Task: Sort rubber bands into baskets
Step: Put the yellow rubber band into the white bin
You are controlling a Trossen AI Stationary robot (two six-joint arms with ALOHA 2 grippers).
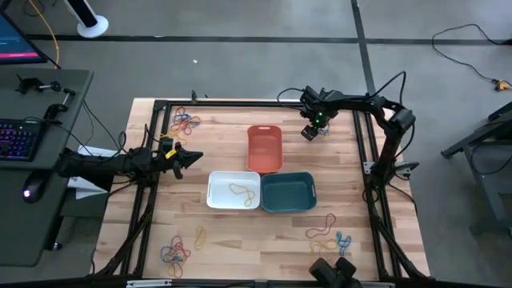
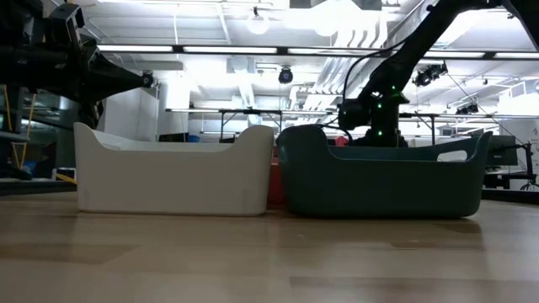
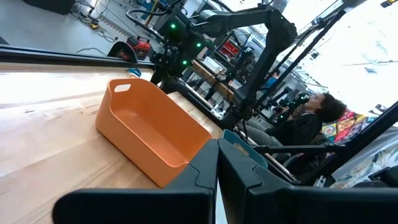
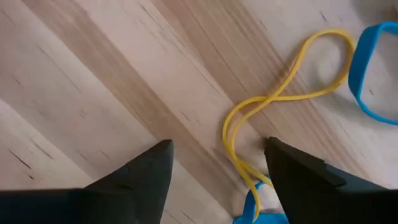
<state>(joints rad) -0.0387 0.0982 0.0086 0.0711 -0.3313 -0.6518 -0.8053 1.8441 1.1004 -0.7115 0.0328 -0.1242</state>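
Note:
Three baskets stand mid-table: orange-red (image 1: 264,149), white (image 1: 233,190) with a yellow rubber band (image 1: 241,192) lying in it, and teal-blue (image 1: 288,193). My right gripper (image 1: 310,133) is open, pointing down over the far right of the table beside the orange-red basket. In its wrist view the gripper (image 4: 217,163) stands over one end of a twisted yellow rubber band (image 4: 273,99) lying flat on the wood, with a blue band (image 4: 373,68) beside it. My left gripper (image 1: 190,157) is shut, above the table to the left of the white basket.
Piles of coloured rubber bands lie at the far left (image 1: 185,122), near left (image 1: 178,250) and near right (image 1: 328,232). A black frame rims the table (image 1: 240,103). A person sits beyond the table (image 3: 311,118).

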